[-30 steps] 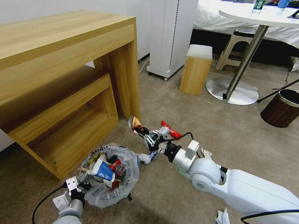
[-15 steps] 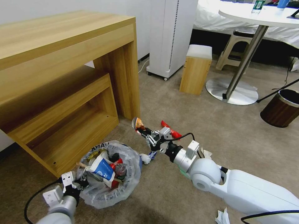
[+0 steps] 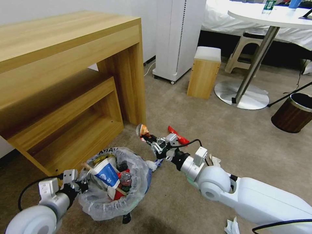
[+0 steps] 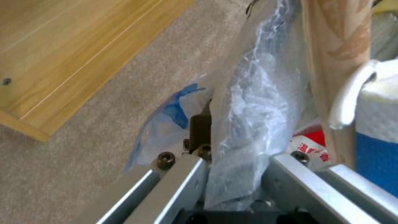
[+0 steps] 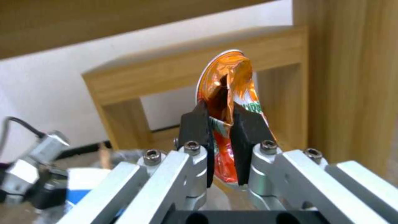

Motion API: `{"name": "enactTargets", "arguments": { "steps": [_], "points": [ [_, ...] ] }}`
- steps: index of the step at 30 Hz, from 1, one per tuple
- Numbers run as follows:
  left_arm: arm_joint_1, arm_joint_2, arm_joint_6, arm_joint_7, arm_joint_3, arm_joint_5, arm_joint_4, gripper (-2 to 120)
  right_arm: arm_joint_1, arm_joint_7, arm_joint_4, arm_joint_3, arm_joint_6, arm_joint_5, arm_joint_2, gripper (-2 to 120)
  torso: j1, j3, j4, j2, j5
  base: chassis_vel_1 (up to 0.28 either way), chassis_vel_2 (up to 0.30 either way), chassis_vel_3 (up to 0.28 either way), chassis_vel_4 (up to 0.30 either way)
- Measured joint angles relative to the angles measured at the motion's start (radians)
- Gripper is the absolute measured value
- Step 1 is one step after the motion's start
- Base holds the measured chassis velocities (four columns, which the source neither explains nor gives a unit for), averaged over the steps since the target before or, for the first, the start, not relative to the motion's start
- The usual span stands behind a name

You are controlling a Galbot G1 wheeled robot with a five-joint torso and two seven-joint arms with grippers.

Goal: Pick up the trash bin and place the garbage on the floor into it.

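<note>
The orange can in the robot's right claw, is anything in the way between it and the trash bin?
Nothing visible is. The right gripper holds the crushed orange can in the air just beyond the trash bin, which the left gripper grips by its bagged rim. The bin's mouth faces up, already partly full.

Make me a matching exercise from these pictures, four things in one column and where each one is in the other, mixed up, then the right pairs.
Things:
1. orange can
2. blue-white paper cup
3. red wrapper
4. trash bin

Places:
A. lying on the floor
B. its rim clamped by the left gripper
C. pinched in the right gripper
D. inside the bin's bag

Pairs: 1-C, 2-D, 3-A, 4-B
</note>
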Motion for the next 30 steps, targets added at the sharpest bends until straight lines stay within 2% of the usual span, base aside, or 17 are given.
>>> {"name": "enactTargets", "arguments": {
  "steps": [3, 9, 15, 24, 30],
  "points": [
    [-0.010, 0.025, 0.000, -0.003, 0.005, -0.018, -0.002, 0, 0.015, -0.044, 0.004, -0.036, 0.032, 0.037, 0.019, 9, 0.000, 0.000, -0.0002, 0.000, 0.0001, 0.000, 0.000, 0.000, 0.000],
    [-0.013, 0.050, -0.005, -0.004, 0.002, -0.036, -0.014, 0, 0.047, -0.044, 0.011, -0.122, 0.038, 0.061, 0.040, 9, 0.000, 0.000, -0.0001, 0.000, 0.0001, 0.000, 0.000, 0.000, 0.000],
    [-0.026, 0.059, -0.016, -0.006, 0.000, -0.046, -0.018, 0, 0.068, 0.019, -0.009, -0.239, 0.011, 0.083, 0.078, 9, 0.000, 0.000, -0.0002, 0.000, 0.0002, 0.000, 0.000, 0.000, 0.000],
    [-0.014, 0.039, -0.023, -0.008, -0.003, -0.037, -0.036, 0, 0.066, 0.163, -0.075, -0.283, -0.066, 0.086, 0.148, 8, 0.000, 0.000, -0.0002, 0.000, 0.0004, 0.000, 0.000, 0.000, 0.000],
    [-0.012, 0.033, -0.024, -0.008, -0.003, -0.035, -0.040, 0, 0.092, 0.192, -0.080, -0.294, -0.091, 0.095, 0.175, 8, 0.000, 0.000, 0.0001, 0.000, 0.0003, 0.000, 0.000, 0.000, 0.000]
  ]
}}
